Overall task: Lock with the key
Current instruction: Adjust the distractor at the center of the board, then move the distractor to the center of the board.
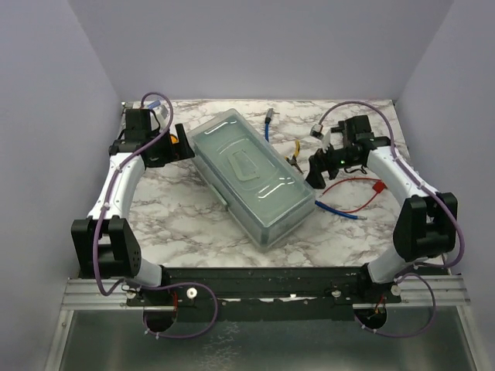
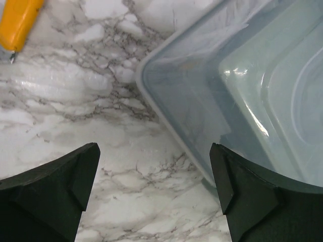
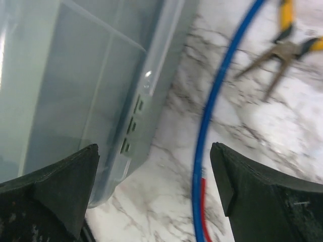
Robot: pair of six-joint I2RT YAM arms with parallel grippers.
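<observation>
Key hunting first, and we could not tell it apart from the small items. Our nearest candidate was a small silvery metal object (image 1: 315, 130) at the far right of the white-and-grey marble-patterned table (image 1: 193, 224), just beside the right arm's wrist and too small to name.

In the centre lay the long translucent pale-green plastic box (image 1: 251, 178), lid on, set diagonally from far left to near right.

The right gripper (image 1: 319, 171) hung just beside the box's right long side. Its wrist view showed the fingers (image 3: 55, 191) spread wide, pinching nothing, with the box wall on one side. A thin blue cable (image 3: 212, 116) and a thin red wire (image 3: 203, 201) ran across the marble below the gap.

Beyond them lay the yellow-handled metal pliers (image 1: 296, 154), between the box and that arm.

The left gripper (image 1: 184, 143) sat near the box's far-left corner, fingers (image 2: 60, 191) likewise spread wide over bare marble and closed on nothing. A yellow-orange rounded handle (image 2: 17, 22) lay just beyond it.
</observation>
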